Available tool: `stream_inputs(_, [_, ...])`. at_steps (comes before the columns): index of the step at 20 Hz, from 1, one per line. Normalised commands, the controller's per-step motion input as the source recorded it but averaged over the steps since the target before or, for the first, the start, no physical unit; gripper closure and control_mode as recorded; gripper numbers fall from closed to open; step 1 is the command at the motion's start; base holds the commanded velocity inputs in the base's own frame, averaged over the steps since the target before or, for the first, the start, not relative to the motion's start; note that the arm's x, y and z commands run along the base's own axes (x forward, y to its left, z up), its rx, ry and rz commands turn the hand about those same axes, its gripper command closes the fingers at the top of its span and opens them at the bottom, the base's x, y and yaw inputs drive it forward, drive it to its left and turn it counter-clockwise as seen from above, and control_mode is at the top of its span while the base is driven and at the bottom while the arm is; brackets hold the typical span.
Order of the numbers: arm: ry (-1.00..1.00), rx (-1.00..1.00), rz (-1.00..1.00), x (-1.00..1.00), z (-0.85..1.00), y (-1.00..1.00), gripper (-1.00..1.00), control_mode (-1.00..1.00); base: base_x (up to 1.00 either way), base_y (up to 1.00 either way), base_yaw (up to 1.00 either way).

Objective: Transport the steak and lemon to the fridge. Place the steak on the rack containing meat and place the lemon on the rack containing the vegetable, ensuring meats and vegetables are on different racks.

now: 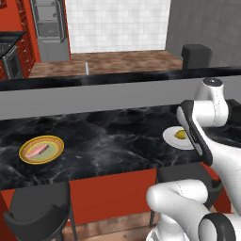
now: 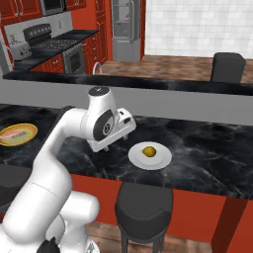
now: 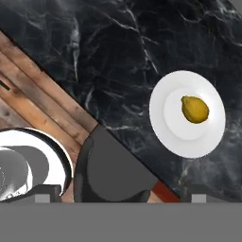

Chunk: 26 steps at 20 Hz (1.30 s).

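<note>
Yellow on its white plate [image 3: 165,134], the lemon [image 3: 194,109] lies on the bench [image 1: 117,136] untouched, the steak [image 1: 36,151] well apart on another plate [image 1: 52,155]; the wide-open, empty gripper [image 3: 121,194] must descend over the lemon.

Light: you get even, bright, flat rendering.
Glare: pale sheen streaks the black marble counter [image 1: 113,136].
Shadows: faint.
Sharpness: slightly soft, coarse edges.
</note>
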Motion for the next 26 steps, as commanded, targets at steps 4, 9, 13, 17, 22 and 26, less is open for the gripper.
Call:
stream_inputs(4, [0.03,0.00,0.00,0.40,-0.45,-0.11,-1.00,-1.00,0.00,0.00,0.00])
stream_inputs(9, [0.06,0.00,0.00,0.47,-0.37,-0.28,-1.00,-1.00,0.00,0.00,0.00])
stream_inputs(13, [0.13,0.00,0.00,0.42,-0.32,-0.39,-1.00,-1.00,0.00,0.00,0.00])
stream_inputs(17, [0.12,0.00,0.00,0.42,-0.18,-0.32,-1.00,-1.00,0.00,0.00,0.00])
stream_inputs(22, [0.16,0.00,0.00,0.39,-0.02,-0.13,-1.00,-1.00,0.00,0.00,0.00])
stream_inputs(26, [0.15,0.00,0.01,0.48,-0.06,-0.02,-1.00,-1.00,0.00,0.00,0.00])
